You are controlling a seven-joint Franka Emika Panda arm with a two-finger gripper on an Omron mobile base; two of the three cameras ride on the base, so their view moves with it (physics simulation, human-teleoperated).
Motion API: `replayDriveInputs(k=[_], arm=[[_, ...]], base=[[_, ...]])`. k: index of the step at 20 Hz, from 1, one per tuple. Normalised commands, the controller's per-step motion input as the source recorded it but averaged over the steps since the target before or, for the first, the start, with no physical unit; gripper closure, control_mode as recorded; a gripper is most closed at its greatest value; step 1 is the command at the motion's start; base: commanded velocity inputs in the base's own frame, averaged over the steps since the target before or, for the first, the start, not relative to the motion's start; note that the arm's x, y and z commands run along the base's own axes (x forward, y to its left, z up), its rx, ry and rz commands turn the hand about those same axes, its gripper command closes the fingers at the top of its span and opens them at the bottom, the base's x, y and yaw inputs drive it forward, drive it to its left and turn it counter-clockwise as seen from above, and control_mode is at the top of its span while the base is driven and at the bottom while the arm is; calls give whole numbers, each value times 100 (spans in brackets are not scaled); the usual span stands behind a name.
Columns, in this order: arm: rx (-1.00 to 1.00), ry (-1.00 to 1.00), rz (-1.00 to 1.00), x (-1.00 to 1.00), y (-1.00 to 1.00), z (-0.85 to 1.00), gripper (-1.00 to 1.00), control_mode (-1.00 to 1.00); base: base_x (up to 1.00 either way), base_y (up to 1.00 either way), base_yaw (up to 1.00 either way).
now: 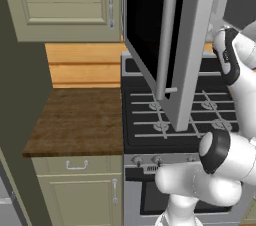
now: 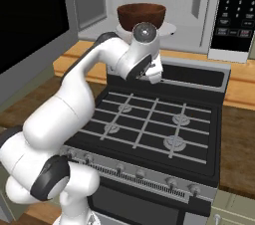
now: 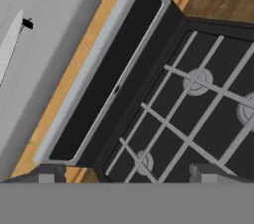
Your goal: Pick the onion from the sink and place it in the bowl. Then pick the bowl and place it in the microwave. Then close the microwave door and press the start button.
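Observation:
The reddish-brown bowl (image 2: 142,16) sits on a white turntable plate inside the open microwave (image 2: 199,0), above the range. The microwave door (image 1: 187,45) hangs swung out over the stove, its slim silver handle (image 1: 167,35) facing left. My gripper (image 3: 127,174) is open with nothing between its fingertips (image 3: 47,173). It hovers just below and in front of the bowl, over the back of the range. The onion is hidden from view, and the sink is out of view.
The black gas range (image 2: 149,119) with grates and front knobs lies under the arm. Its raised back panel (image 3: 109,79) is close below the hand. A wooden counter (image 1: 75,120) and beige cabinets (image 1: 65,0) stand to the left. The microwave keypad (image 2: 234,10) is at the right.

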Motion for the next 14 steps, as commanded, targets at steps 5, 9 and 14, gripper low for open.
replayDriveInputs(k=[5, 9, 14], arm=[[-18, 4, -3, 2, -6, -47, -100, -100], [-25, 0, -5, 0, 0, -26, -100, -100], [-23, 0, -13, 3, 0, -22, -100, -100]], base=[[0, 0, 0], [0, 0, 0], [0, 0, 0]])
